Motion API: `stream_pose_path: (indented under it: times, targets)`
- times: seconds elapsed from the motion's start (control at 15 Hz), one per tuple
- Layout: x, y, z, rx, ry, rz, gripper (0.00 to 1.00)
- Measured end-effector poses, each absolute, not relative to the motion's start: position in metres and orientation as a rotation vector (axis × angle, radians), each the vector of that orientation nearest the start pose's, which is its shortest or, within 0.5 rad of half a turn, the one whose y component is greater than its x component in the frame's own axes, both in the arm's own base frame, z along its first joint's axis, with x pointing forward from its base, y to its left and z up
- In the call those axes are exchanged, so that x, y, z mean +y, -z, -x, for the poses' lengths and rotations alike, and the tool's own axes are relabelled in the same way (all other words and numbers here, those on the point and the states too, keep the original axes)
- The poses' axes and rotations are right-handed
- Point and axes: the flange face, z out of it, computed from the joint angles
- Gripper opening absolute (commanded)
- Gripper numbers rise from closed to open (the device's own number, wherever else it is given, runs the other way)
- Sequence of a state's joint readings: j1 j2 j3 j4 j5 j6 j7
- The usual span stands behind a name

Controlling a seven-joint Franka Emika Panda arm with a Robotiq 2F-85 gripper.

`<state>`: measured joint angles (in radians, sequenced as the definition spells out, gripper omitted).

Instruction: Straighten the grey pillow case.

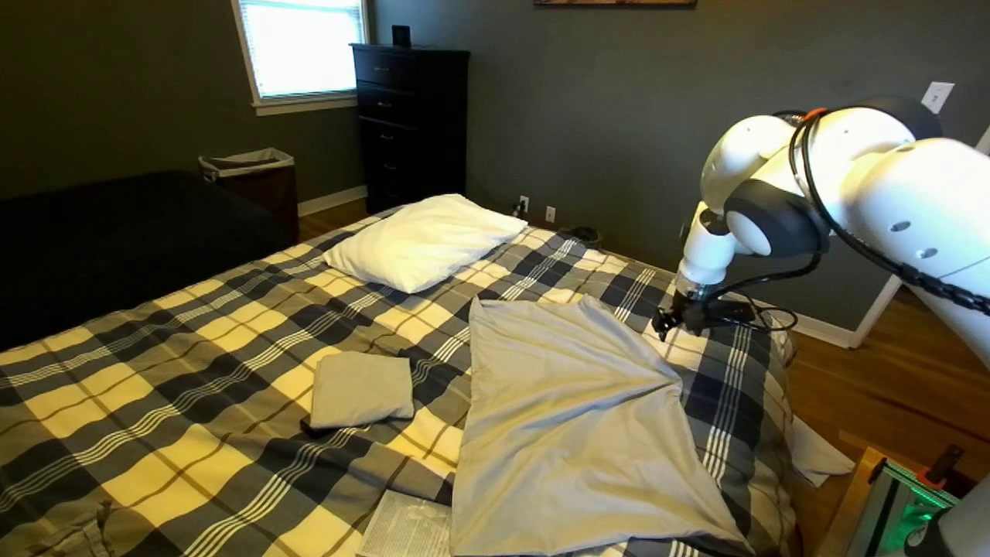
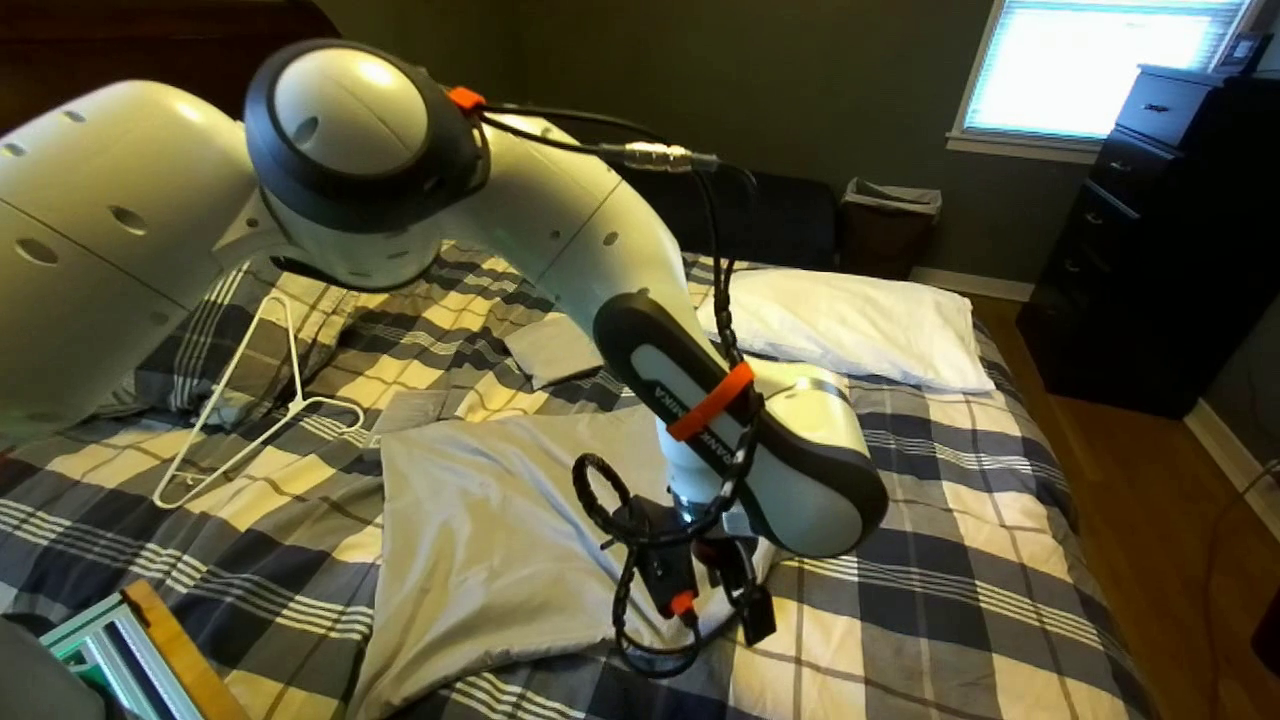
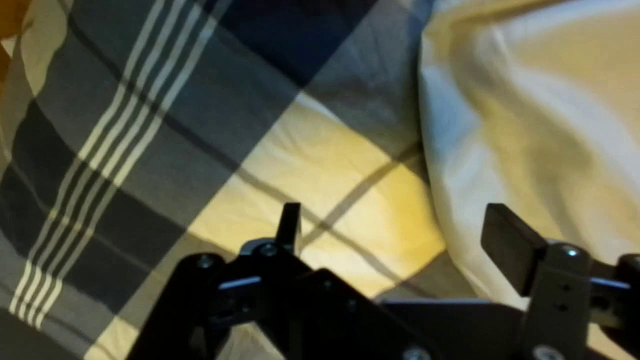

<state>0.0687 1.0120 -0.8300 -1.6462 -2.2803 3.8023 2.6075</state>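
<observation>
The grey pillow case [image 1: 564, 441] lies spread over the plaid bed in both exterior views. Creases fan out from a gathered spot on its edge nearest the arm, and that edge is uneven. My gripper [image 1: 665, 323] hovers beside this edge, above the bedspread. In the wrist view the gripper [image 3: 395, 230] is open wide, with no cloth pinched between its fingers. There the wrinkled pillow case [image 3: 540, 125] fills the right side, its edge passing below the gap, and the right finger [image 3: 512, 250] appears over the fabric. Part of the case is hidden behind the arm in an exterior view.
A white pillow [image 1: 425, 244] lies at the far side of the bed. A small folded grey cloth [image 1: 362, 391] and a flat pale package [image 1: 408, 526] rest beside the case. A white hanger [image 2: 297, 405] lies near the arm's base. The bed's side drops off to wooden floor [image 1: 874, 379].
</observation>
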Motion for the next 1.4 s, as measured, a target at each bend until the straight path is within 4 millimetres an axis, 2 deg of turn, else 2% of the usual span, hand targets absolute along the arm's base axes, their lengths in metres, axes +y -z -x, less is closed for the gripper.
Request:
stream_pose_path:
  times: [0.2, 0.33, 0.4, 0.73, 1.13, 1.4]
  targets:
    - [-0.273, -0.183, -0.491, 0.868, 0.483, 3.253, 1.0]
    - [-0.276, -0.21, -0.498, 0.865, 0.537, 3.257, 1.0]
    - [-0.276, -0.216, -0.5, 0.861, 0.548, 3.257, 1.0]
    - [-0.276, -0.214, -0.501, 0.871, 0.556, 3.249, 1.0]
    - [-0.287, -0.227, -0.552, 0.758, 0.662, 3.138, 1.0]
    - [-0.29, -0.199, -0.571, 0.774, 0.575, 3.085, 1.0]
